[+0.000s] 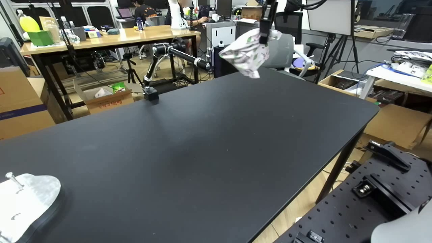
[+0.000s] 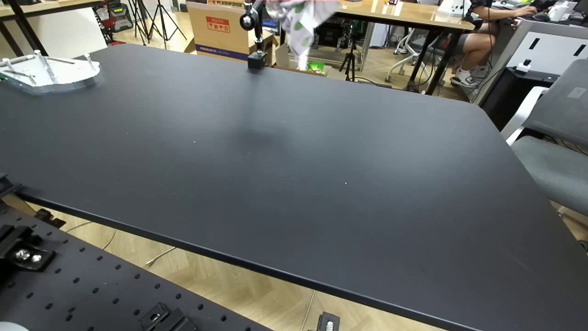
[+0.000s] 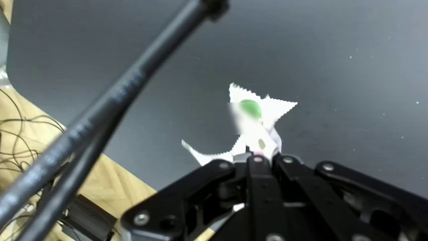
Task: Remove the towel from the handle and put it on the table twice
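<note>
Left of and below the gripper (image 1: 264, 39) in an exterior view, an open box (image 1: 111, 104) holds a green packet (image 1: 118, 87) and something white (image 1: 102, 93). The gripper points down above the table (image 1: 209, 141), clenched on the towel (image 1: 245, 52), which hangs bunched in the air, below and around its tips

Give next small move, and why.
I'd probably lower the gripper a little toward the table: it holds the towel in the air, apart from the bar in the wrist view, with table behind it there.
</note>
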You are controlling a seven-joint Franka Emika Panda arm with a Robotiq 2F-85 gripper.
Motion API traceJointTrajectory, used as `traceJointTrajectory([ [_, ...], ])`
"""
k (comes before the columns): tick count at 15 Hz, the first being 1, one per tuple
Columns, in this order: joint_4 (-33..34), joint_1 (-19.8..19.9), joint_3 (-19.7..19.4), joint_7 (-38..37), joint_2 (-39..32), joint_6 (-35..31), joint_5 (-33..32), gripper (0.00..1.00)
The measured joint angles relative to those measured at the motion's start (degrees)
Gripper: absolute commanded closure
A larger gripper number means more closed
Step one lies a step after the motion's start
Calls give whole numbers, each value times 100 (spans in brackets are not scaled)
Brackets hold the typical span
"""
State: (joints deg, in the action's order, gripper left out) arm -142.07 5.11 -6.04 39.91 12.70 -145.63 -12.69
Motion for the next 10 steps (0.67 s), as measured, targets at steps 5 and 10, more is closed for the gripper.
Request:
traceJointTrajectory([
  [5, -335, 478, -370, -284, 142, -26, -139, 99],
  [10, -368, 485, -412, -558, -421, -282, -169, 99],
])
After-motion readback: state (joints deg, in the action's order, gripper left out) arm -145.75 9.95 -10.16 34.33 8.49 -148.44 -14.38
